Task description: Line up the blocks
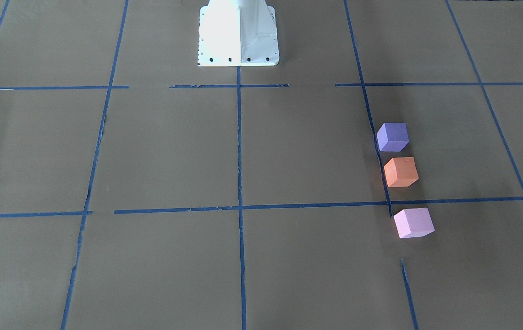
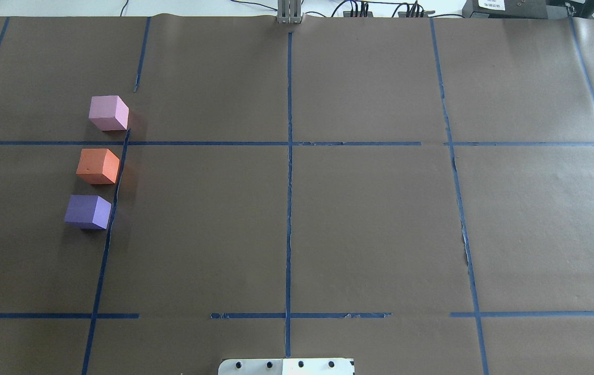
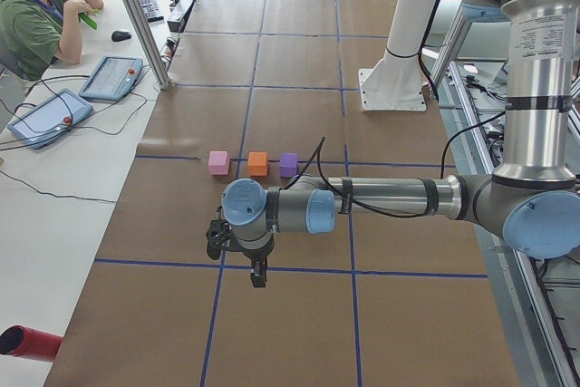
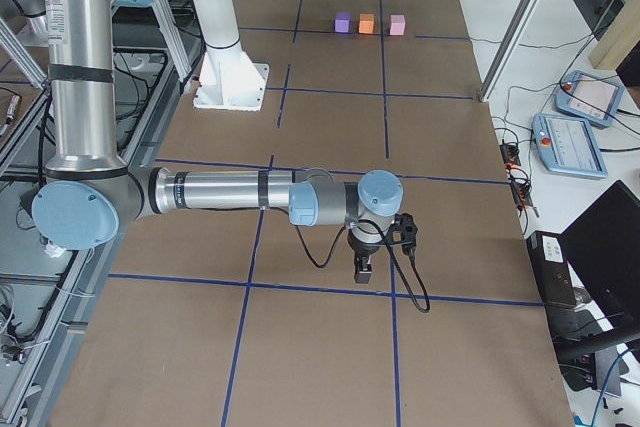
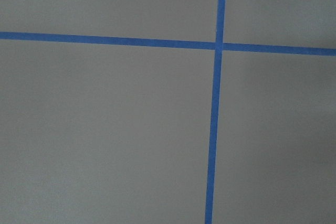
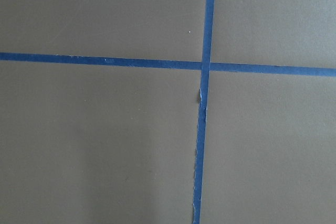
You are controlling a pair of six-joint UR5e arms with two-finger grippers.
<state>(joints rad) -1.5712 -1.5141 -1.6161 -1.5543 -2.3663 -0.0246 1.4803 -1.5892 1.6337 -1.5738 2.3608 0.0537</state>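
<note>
The three blocks stood in one row on the robot's left half of the desk [image 2: 369, 219], running from the robot's edge toward the operators' edge. The dark violet block [image 2: 88, 211] was nearest the robot's edge. The orange block [image 2: 98, 165] sat just beyond it with a narrow gap between them. The pale pink block [image 2: 109, 112] was farthest out, separated from the orange one by a wider gap, with a crosswise strip of blue tape [image 2: 203, 143] running between those two. All three rested flat on the brown paper, just to the left-end side of a lengthwise tape strip [image 2: 111, 219]. The row ran straight, so the pink block sat about as far from the desk's middle as the violet one.

The left gripper [image 3: 258, 275] hung fingers down over the paper near the desk's left end, well apart from the blocks. It appeared only in the side view, so I could not tell whether its fingers were spread or pressed together. The right gripper [image 4: 362, 269] hung the same way near the desk's right end, far from the row, and its state could not be told either. Both wrist cameras showed only bare paper and a tape crossing.

The white robot base [image 1: 238, 34] stood at the middle of the robot's edge. An operator [image 3: 36, 15] sat beyond the operators' edge beside two teach pendants [image 3: 111, 77].
</note>
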